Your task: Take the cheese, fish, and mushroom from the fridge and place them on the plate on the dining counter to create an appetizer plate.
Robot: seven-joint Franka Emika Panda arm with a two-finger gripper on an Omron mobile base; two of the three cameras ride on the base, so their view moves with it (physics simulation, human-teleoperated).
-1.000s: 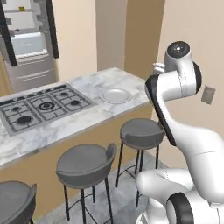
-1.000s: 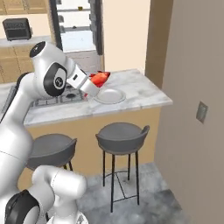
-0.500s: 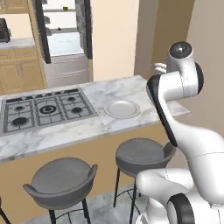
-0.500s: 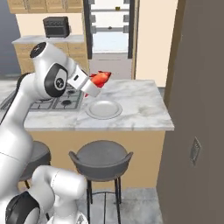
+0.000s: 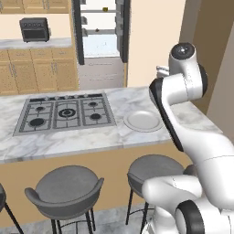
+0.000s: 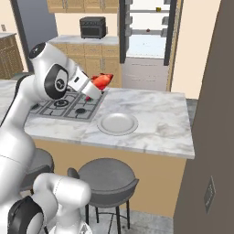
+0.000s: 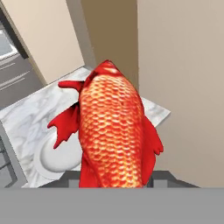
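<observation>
My gripper (image 6: 93, 90) is shut on the red-orange fish (image 6: 102, 80), held in the air, in the right view by the cooktop's far right corner, left of and above the plate (image 6: 117, 124). In the hand view the fish (image 7: 113, 131) stands between the jaws and hides part of the plate (image 7: 52, 155) below it. The plate (image 5: 143, 121) lies bare on the dining counter (image 5: 68, 141). Behind the counter the fridge (image 6: 146, 32) stands open, with the small yellow cheese (image 6: 158, 9) on its top shelf. The mushroom is too small to make out.
A steel gas cooktop (image 5: 64, 112) takes up the counter's left half. Grey stools (image 6: 107, 176) stand along its near side. A brown wall (image 6: 215, 114) rises close on the right. A dark oven (image 5: 34, 28) sits on the back wall counter.
The base has driven, so the whole scene shifted: counter and plate sit more centred and the open fridge faces me. The fish stays in the gripper.
</observation>
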